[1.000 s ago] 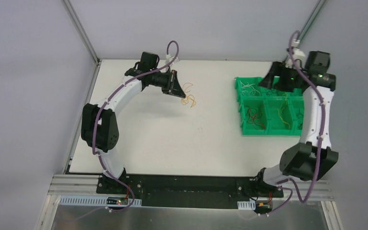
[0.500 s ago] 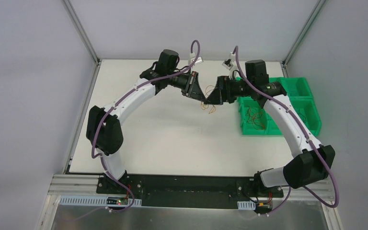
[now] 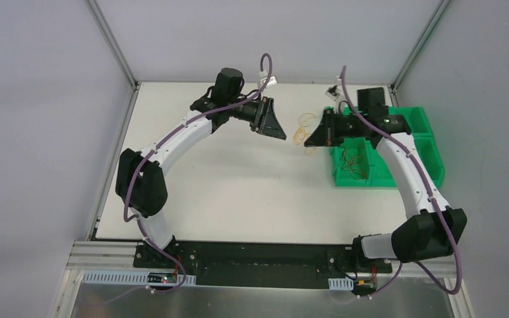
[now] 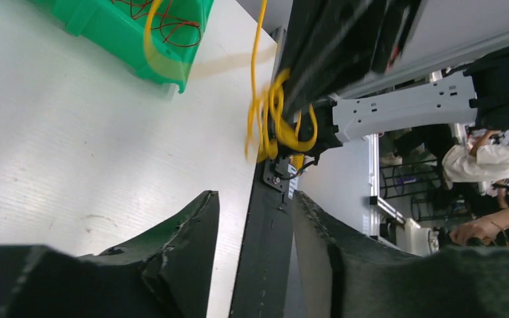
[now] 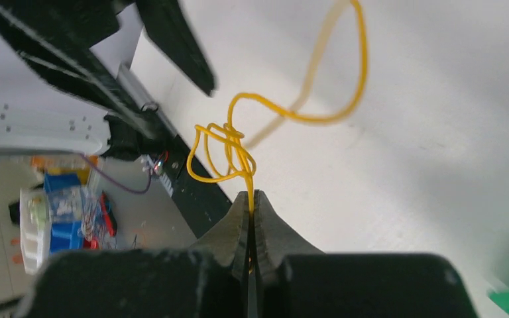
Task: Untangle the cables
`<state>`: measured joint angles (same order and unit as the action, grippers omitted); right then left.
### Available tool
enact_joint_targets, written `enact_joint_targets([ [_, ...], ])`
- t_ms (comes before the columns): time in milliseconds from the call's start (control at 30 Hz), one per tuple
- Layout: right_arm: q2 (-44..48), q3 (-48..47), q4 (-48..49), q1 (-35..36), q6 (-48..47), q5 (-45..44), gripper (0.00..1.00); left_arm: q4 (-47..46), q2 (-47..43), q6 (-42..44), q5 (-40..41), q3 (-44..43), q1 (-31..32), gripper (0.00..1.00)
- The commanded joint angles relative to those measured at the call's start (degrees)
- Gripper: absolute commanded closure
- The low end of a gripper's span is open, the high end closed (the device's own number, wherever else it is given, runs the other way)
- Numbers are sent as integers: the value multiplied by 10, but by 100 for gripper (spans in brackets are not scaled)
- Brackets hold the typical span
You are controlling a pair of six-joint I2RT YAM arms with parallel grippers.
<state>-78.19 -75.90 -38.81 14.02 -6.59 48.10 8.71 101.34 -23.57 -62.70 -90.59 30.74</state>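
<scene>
My right end effector is pressed together on the yellow cable, with the wire nipped right at the fingertips and no gap showing between the 2 fingers. From that pinch the yellow cable runs straight out along my fingers' line. It bunches into a small knot of several tight turns just beyond the tips, then opens into 1 wide loop that sweeps away to the upper right of my right wrist view. Its long axis therefore points away from my right end effector and towards the left arm.

From above, the bundle hangs between the 2 end effectors over the tabletop, just left of the green bin. I cannot tell whether its lowest loop touches the surface.

My left end effector is partly open and carries nothing (its 2 fingers frame bare space in the left wrist view). The yellow cable sits beyond its tips, apart from both fingers.

Thin red cables lie in a near-left compartment of the green bin, and they also show at the top of the left wrist view.
</scene>
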Motion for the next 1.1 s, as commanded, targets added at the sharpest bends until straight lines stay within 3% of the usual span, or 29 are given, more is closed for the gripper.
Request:
enact_joint_targets([
  [0,37,-66,-174,-123,-116,-20,100,-13,-43,2,2,24,-25,46],
  [233,39,-139,-457,-379,-359,-80,100,40,-70,77,43,68,-47,29],
  [300,20,-154,-492,-446,-405,-118,100,47,-71,79,47,77,-47,9],
  [367,-10,-164,-504,-478,-431,-153,100,53,-70,81,48,82,-48,1],
  [700,-182,-168,-373,-470,-425,-337,100,73,-72,92,65,97,-73,1],
  [1067,-359,-228,-228,-364,-346,-455,100,82,-62,76,74,107,-111,1],
])
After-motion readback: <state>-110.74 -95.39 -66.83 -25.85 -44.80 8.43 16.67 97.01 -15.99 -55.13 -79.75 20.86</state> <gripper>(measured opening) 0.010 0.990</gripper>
